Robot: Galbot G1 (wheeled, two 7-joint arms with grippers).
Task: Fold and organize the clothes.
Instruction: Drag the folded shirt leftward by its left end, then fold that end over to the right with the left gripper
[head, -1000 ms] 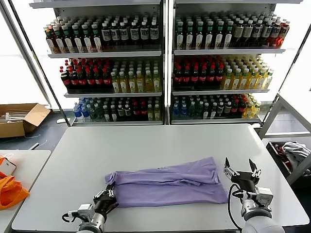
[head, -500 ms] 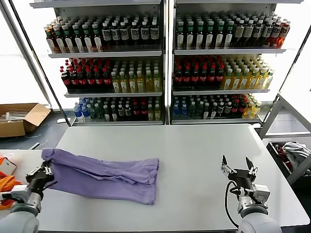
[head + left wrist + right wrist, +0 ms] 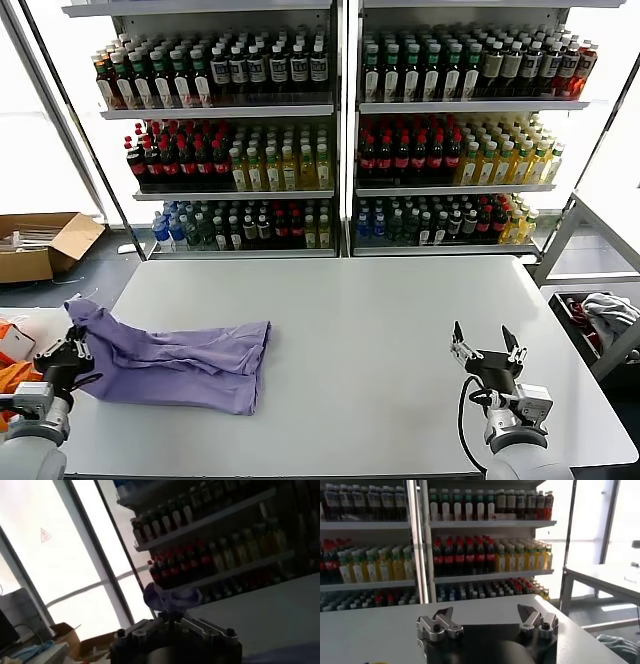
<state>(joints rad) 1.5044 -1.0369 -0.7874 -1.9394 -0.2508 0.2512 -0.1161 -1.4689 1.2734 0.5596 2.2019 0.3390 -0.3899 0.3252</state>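
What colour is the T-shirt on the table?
Plain light purple T-shirt, no print visible; the head view shows it best.

a: where's the lavender t-shirt (image 3: 185, 357) lying?

b: folded into a long strip on the white surface (image 3: 400, 330), at its left edge, one end lifted off the side.

a: lifted by what?

b: the left gripper (image 3: 68, 352), clamped tight on that raised end, just past the surface's left edge.

a: and the other arm?

b: the right gripper (image 3: 487, 351) is raised at the near right of the surface, fingers spread wide, holding nothing, well apart from the shirt.

a: anything behind?

b: shelves of bottles (image 3: 340, 130), a cardboard box (image 3: 40, 245) on the floor at left, an orange bag (image 3: 12, 378) by the left arm.
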